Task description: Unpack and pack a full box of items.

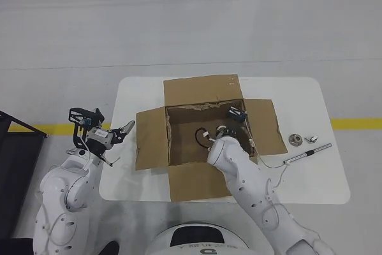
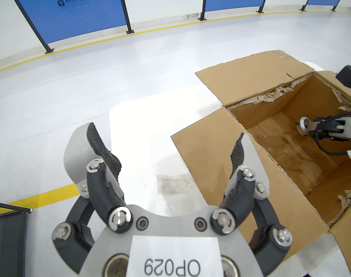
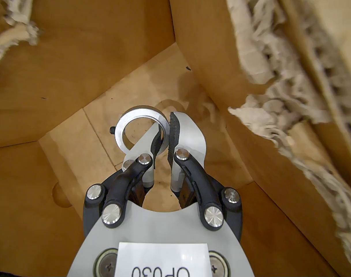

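**A:** Where's the task's thing?

**B:** A silver metal ring with a small black set screw (image 3: 121, 134) is inside the brown cardboard box (image 1: 151, 137). The box sits mid-tabletop with all four flaps folded out, and its far flap reaches the far edge of the white tabletop (image 1: 305, 95).

**A:** Held?

**B:** Yes. The right tool (image 3: 167, 128) is down in the box, narrowed onto the ring's wall, with one pad through the bore and the other pressed on the outside. The bore faces back up the tool toward the wrist. The set screw sticks out sideways, on the side away from the pads. The ring is clear of the box floor.

**A:** And the other arm?

**B:** The left tool (image 2: 166, 134) hangs over the tabletop's left edge, just beside the box's left flap. Its fingers are spread wide with nothing between them.

**A:** Anything else in the box?

**B:** Only parts of the right arm: its blue-and-black wrist camera and a loop of its black cable (image 1: 200, 135).

**A:** Outside it?

**B:** Toward the tabletop's right edge there is a round grey metal disc (image 1: 295, 138) with a small silver metal piece (image 1: 310, 138) just beside it. A slim silver rod (image 1: 308, 153) lies nearer the front. Its long axis slants from near-left to far-right, and a thin wire of the right arm passes by its near end.
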Motion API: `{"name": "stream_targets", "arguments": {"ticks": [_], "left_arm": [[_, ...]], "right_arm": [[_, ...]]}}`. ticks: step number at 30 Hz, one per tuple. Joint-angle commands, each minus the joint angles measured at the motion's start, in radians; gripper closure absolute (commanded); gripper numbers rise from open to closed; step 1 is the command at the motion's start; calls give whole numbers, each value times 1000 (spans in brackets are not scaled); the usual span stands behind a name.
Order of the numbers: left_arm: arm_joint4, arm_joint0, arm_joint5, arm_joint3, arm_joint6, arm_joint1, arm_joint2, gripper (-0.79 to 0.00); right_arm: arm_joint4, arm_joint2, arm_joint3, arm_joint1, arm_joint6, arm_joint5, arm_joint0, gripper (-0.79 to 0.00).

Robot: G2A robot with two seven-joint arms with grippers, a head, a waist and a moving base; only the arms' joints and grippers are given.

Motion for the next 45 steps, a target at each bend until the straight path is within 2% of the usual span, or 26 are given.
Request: {"name": "stream_targets", "arguments": {"ticks": [1, 4, 7, 8, 13, 16, 19, 23, 26, 33, 36, 40, 45], "left_arm": [[0, 0, 0, 0, 0, 0, 0, -785], [0, 0, 0, 0, 0, 0, 0, -785], [0, 0, 0, 0, 0, 0, 0, -785], [0, 0, 0, 0, 0, 0, 0, -785], [0, 0, 0, 0, 0, 0, 0, -785], [0, 0, 0, 0, 0, 0, 0, -785], [0, 0, 0, 0, 0, 0, 0, -785], [0, 0, 0, 0, 0, 0, 0, -785], [0, 0, 0, 0, 0, 0, 0, -785], [0, 0, 0, 0, 0, 0, 0, -785], [0, 0, 0, 0, 0, 0, 0, -785], [0, 0, 0, 0, 0, 0, 0, -785], [0, 0, 0, 0, 0, 0, 0, -785]], "right_arm": [[-9, 3, 49, -17, 0, 0, 13, 0], [-23, 5, 119, -44, 0, 0, 36, 0], [-43, 9, 157, -69, 0, 0, 51, -102], [-52, 11, 160, -76, 0, 0, 52, -114], [-100, 34, 104, -102, 0, 0, 21, -231], [-129, 54, 24, -107, 10, -10, -25, -256], [-188, 91, -136, -102, 64, -64, -103, -280], [-245, 224, -537, -82, 211, -211, -302, -329], [-211, 355, -791, -75, 282, -282, -451, -345], [102, 724, -798, -74, 221, -277, -477, -366], [185, 851, -798, -73, 239, -247, -499, -363], [231, 931, -739, -72, 229, -229, -523, -363], [252, 988, -599, -66, 221, -221, -471, -369]]}}
